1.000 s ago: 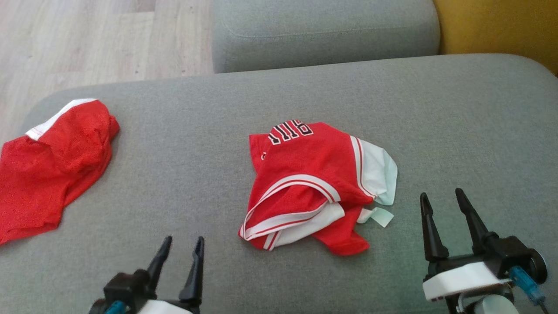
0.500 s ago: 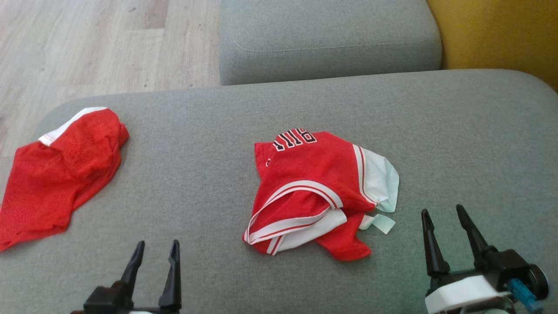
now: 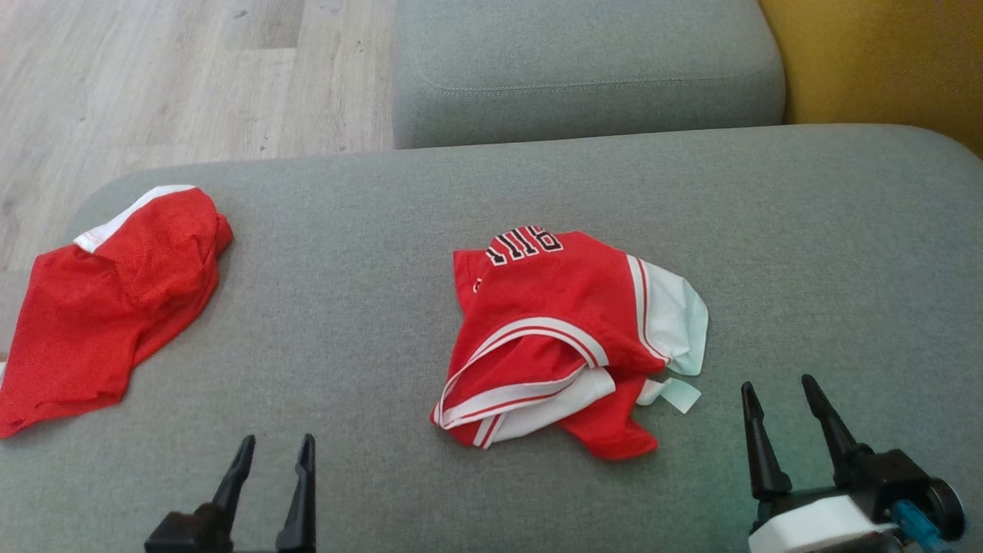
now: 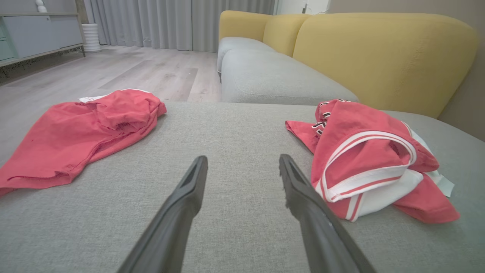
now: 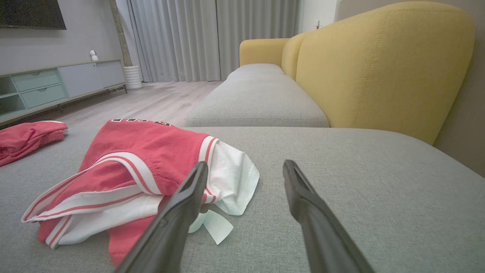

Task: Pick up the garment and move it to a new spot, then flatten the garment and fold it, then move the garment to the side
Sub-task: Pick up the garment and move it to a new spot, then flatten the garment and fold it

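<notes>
Sofa seat: grey, carries everything. Jersey: crumpled mid-seat, lettering away from me; I judge it the pickup. Red cloth: far left, leave. Right claw, left claw: both spread wide, empty; I'd pinch two striped edges, well apart.

I am in the living room of a home: before me runs a long sofa with grey seat cushions and a yellow backrest, standing on a pale wood-plank floor. Full-length grey curtains hang at the far end, a low cabinet with drawers lines the wall, and the dark panel above it is probably a television, though my right wrist view cuts it off. A red jersey lies crumpled on the seat.
</notes>
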`<state>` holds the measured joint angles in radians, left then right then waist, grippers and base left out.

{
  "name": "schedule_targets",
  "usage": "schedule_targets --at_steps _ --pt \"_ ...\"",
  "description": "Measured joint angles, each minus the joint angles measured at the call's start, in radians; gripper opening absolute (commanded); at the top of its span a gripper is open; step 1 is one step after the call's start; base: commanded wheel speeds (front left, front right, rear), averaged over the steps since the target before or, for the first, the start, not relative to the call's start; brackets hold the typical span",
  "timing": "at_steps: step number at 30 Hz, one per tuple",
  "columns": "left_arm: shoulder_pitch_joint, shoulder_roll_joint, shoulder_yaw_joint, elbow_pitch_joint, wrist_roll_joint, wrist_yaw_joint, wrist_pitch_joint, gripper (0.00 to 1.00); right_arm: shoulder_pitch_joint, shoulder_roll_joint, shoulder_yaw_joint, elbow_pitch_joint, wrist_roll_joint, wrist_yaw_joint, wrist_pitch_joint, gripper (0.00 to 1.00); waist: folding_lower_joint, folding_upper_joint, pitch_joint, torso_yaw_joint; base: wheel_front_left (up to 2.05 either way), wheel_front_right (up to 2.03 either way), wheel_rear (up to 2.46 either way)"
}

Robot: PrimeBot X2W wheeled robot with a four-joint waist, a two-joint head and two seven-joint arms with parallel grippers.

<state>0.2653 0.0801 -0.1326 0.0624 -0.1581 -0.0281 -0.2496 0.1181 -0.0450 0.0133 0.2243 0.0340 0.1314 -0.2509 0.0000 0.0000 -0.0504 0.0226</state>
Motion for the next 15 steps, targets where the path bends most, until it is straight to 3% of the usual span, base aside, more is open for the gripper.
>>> schedule_targets --at_steps 15 --pt "0.001 -0.021 0.026 0.003 0.016 -0.025 0.000 1.00 -0.004 0.000 0.007 0.006 -0.001 0.000 0.000 1.00 0.0000 0.0000 0.005 0.004 0.00 0.00 0.00"
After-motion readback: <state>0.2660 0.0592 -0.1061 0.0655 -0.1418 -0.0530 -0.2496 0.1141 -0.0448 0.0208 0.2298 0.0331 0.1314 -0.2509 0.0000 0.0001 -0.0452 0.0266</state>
